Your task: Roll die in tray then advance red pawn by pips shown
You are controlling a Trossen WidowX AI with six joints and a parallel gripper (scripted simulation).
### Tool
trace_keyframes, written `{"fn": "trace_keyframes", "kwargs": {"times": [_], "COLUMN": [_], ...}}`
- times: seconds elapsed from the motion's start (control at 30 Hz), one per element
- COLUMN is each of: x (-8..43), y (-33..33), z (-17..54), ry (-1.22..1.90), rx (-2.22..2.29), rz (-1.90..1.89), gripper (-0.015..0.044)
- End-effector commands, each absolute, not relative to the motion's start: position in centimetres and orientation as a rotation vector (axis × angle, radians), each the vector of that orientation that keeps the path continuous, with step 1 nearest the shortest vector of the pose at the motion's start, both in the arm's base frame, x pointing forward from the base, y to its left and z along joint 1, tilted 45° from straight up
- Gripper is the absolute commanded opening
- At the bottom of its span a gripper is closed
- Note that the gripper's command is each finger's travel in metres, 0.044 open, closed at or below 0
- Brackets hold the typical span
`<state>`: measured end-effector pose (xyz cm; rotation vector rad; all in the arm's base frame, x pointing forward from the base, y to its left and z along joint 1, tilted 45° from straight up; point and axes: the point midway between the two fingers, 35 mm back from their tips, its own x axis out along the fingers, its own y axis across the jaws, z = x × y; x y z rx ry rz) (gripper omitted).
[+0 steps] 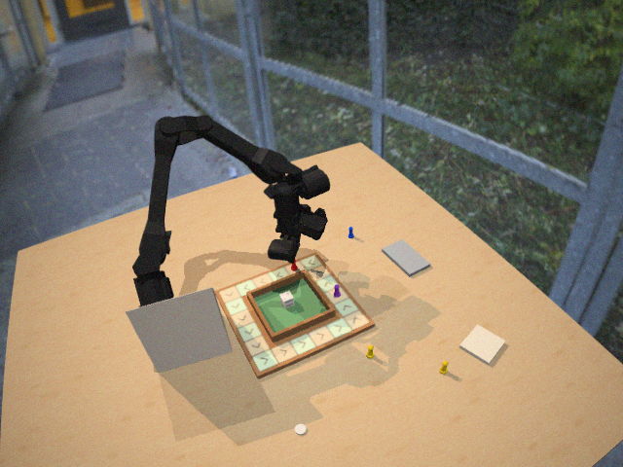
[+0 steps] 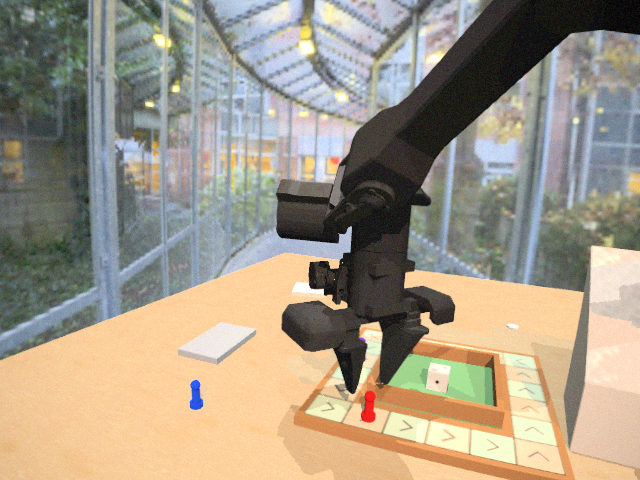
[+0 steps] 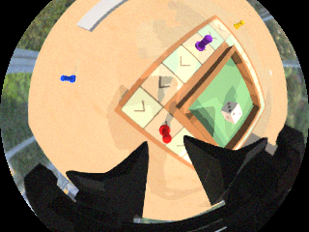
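Claw (image 1: 292, 253) (image 2: 367, 388) (image 3: 165, 142) held partly open, with nothing gripped, just above and near the red pawn (image 1: 293, 266) (image 2: 368, 407) (image 3: 165, 133).
Below the claw, the pawn is stood upright on the arrowed track of the board (image 1: 316, 355) (image 2: 434, 454) (image 3: 120, 109); the white die (image 1: 286, 299) (image 2: 438, 377) (image 3: 232, 112) is seen lower than the claw and to one side, inside the green-floored tray (image 1: 302, 329) (image 2: 439, 408) (image 3: 208, 77). Farther from the claw, the purple pawn (image 1: 337, 290) (image 3: 204, 43) is set on the track.

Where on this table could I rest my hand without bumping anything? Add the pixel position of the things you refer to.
Perhaps between the blue pawn (image 1: 350, 233) (image 2: 195, 395) (image 3: 68, 78) and the table's far corner in the top view. It's crowded around the game board (image 1: 315, 372) (image 2: 413, 454) (image 3: 119, 110), beneath the gripper (image 1: 297, 259) (image 2: 368, 387) (image 3: 165, 142).
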<state>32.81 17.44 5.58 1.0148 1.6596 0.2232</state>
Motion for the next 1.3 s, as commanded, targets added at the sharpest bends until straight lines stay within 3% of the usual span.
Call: {"fn": "trace_keyframes", "kwargs": {"times": [0.0, 0.5, 0.67, 1.0, 1.27], "x": [32.6, 32.5, 32.5, 32.5, 33.1], "y": [17.9, 19.5, 19.5, 19.5, 17.3], "z": [4.9, 3.4, 3.4, 3.4, 5.5], "ry": [1.666, 1.667, 1.667, 1.667, 1.665], "rx": [1.016, 1.017, 1.017, 1.017, 1.011], "rz": [0.216, 0.218, 0.218, 0.218, 0.212], "gripper": [0.02, 0.02, 0.0069, 0.0002, 0.0]}}
